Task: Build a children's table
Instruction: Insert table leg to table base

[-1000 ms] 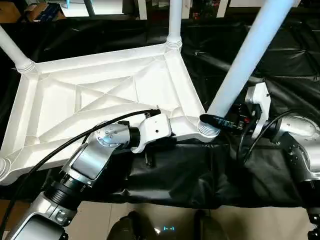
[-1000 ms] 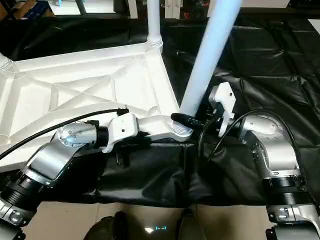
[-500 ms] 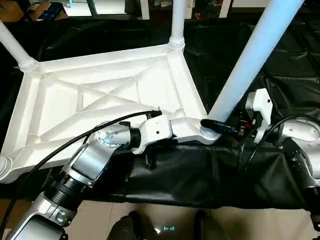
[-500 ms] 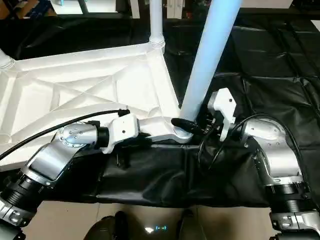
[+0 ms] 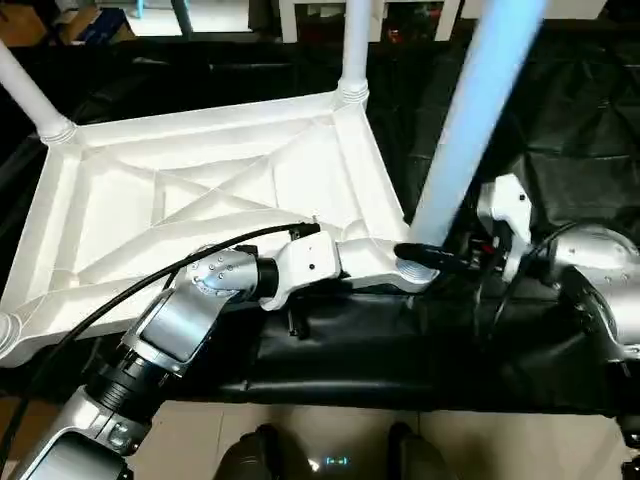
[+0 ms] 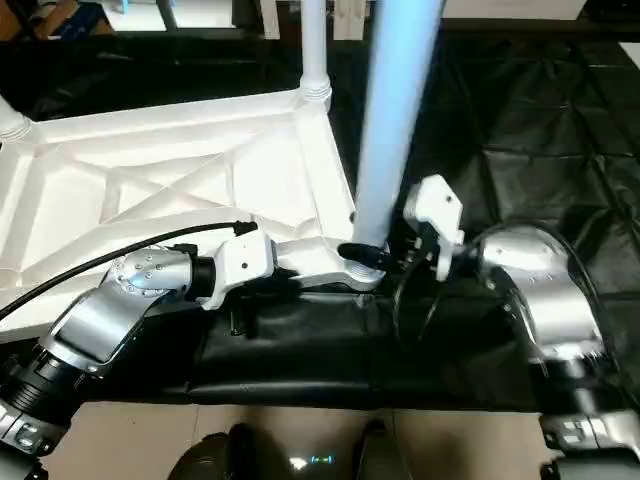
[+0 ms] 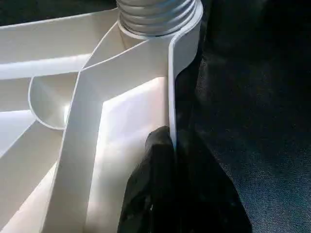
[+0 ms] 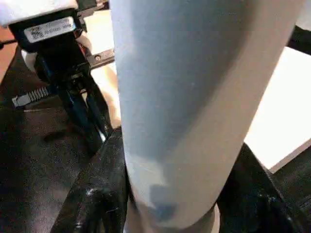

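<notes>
Left eye view: the table top (image 5: 210, 190) lies upside down on the black sheet (image 5: 560, 110), ribbed underside up, so the corner sockets face up for the legs. Two legs already stand in the far corners, one at far left (image 5: 25, 95) and one at far right (image 5: 354, 50). The left gripper (image 7: 167, 160) is clenched on the thin near rim of the table top, close to the near right corner socket (image 5: 415, 272), most likely to pin the top so it can't slide or twist while a leg goes in. The right gripper (image 6: 385, 255) grasps the third leg (image 6: 395, 120) low down, one finger on each side of the tube just above the socket; holding it near the base gives control over its angle. The leg's lower end sits at or in the socket; how deep is hidden by the fingers.

Versus a second ago: the leg leaned strongly toward the robot's right, top end far over; now it stands close to upright over the socket. The right gripper has kept its hold at the same height. The left gripper and table top have not shifted.
</notes>
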